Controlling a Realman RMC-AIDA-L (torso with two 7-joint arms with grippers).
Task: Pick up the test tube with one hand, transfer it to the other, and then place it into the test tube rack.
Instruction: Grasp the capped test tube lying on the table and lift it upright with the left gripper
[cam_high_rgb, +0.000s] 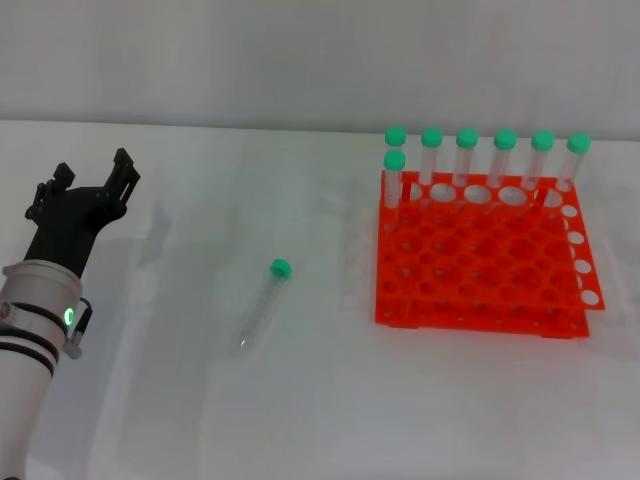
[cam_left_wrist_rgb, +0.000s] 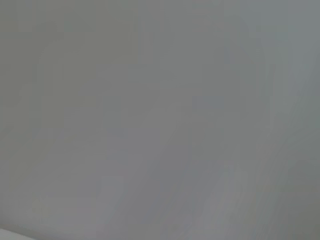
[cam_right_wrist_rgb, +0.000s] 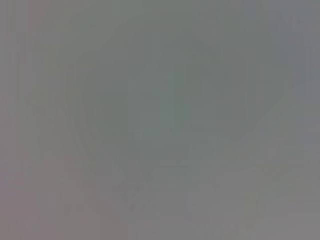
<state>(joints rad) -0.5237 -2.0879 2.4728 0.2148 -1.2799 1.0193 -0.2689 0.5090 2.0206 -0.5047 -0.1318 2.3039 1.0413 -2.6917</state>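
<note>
A slim clear test tube (cam_high_rgb: 262, 303) with a green cap lies on the white table near the middle, cap pointing away from me. My left gripper (cam_high_rgb: 95, 172), black on a white banded arm with a green light, hovers open and empty at the far left, well to the left of the tube. The orange-red test tube rack (cam_high_rgb: 480, 255) stands at the right. Several green-capped tubes stand upright in its far rows. My right gripper is out of view. Both wrist views show only a blank grey surface.
The white table (cam_high_rgb: 320, 400) stretches from the near edge to a pale wall at the back. Bare tabletop lies between the lying tube and the rack, and between the tube and my left arm.
</note>
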